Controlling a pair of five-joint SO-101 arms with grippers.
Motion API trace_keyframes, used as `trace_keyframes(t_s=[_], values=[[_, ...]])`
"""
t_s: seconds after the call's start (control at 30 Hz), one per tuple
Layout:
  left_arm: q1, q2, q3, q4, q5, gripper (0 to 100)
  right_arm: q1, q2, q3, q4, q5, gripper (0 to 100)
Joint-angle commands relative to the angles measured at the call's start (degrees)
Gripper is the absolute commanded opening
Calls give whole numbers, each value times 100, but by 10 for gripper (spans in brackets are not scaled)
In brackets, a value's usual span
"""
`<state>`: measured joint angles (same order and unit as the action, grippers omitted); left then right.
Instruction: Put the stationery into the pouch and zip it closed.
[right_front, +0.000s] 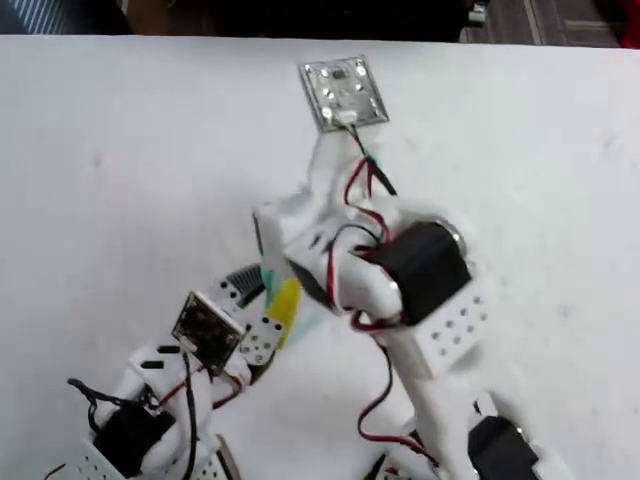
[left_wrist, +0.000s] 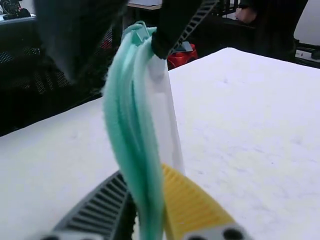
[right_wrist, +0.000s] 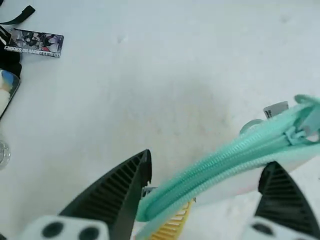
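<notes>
White bench (right_front: 120, 180) below both arms. Up close, pinching one end of the teal-zipped pouch (left_wrist: 130, 115) with the left tool (left_wrist: 142, 172), yellow and grey fingers (left_wrist: 190, 205) pressed onto it. Held up off the bench, zip edge showing. Farther along, straddling the pouch with the right tool (right_wrist: 210, 161), black fingers (right_wrist: 120, 190) spread, one touching it. Farthest off, printed tag (right_wrist: 36, 42) flat on the bench.

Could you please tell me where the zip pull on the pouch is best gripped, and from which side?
Probably the small flat tab at the pouch's end, pinched across its two flat faces. Come from that end, away from the left gripper, which clamps the opposite end and steadies the pouch.
</notes>
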<state>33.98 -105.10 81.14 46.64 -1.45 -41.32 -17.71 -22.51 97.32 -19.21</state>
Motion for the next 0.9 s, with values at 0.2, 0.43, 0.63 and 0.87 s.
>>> trace_keyframes(t_s=[0.2, 0.43, 0.63, 0.87], values=[[75, 40, 132, -9, -193, 20, 48, 488, -88, 127, 369, 286], [75, 40, 141, -9, -202, 20, 602, 945, -53, 136, 1758, 18], [40, 40, 53, -18, -202, 25, 1182, 1323, 35, 136, 1873, 18], [22, 40, -1407, 1837, 378, 243, 1279, 1314, -554, 127, 1881, 17]])
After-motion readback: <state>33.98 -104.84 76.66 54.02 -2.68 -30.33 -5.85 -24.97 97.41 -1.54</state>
